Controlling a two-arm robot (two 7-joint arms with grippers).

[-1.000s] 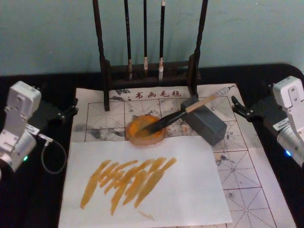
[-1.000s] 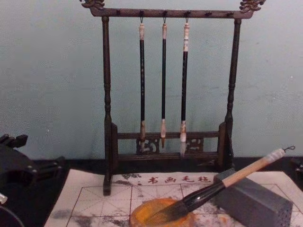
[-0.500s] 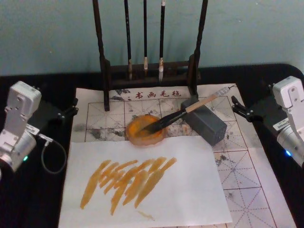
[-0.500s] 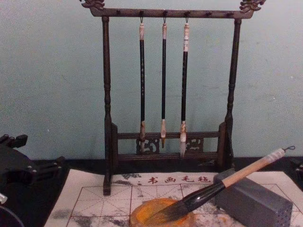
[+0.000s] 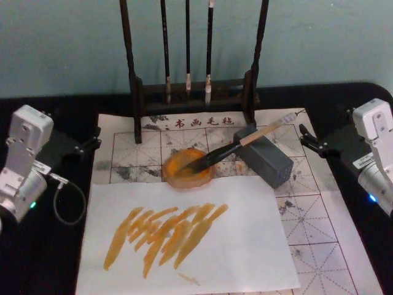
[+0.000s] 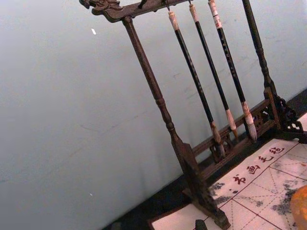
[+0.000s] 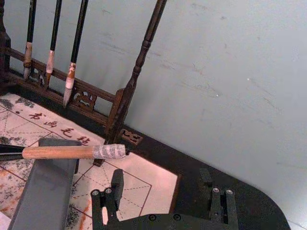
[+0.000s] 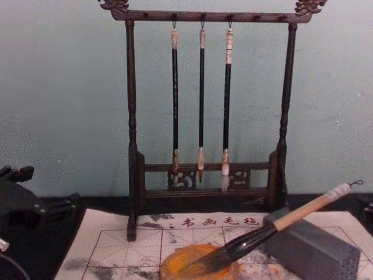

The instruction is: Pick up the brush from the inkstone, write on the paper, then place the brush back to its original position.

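On the black table [image 5: 55,258] the left hand [image 5: 91,143] hovered off the paper's 9 o'clock edge, touching nothing; it was released. The paper [image 5: 313,233], gridded in reddish-brown, lay flat at the table's middle with its row of red characters along the 12 o'clock edge and grey smudges over several squares. A plain sheet [image 5: 245,246] covered its 6 to 8 o'clock part and bore a fan of orange strokes [image 5: 166,233]. A dark rack [image 5: 132,80] stood upright at 12 o'clock, its feet on the paper's far edge, with three thin brushes [image 5: 187,43] hanging from its top bar, tips down. Just toward 6 o'clock from the characters sat a round orange dish [image 5: 178,169]. The brush [image 5: 236,147] lay tilted, with its dark bristles in the dish, its shaft propped on a grey block [image 5: 270,161] at the dish's 3 o'clock side, and its white-wrapped end raised and pointing to 2 o'clock. The right hand [image 5: 309,140] hovered off the paper's 3 o'clock edge, near that white end but apart from it; it was released, with its fingers [image 7: 116,181] spread and nothing between them.
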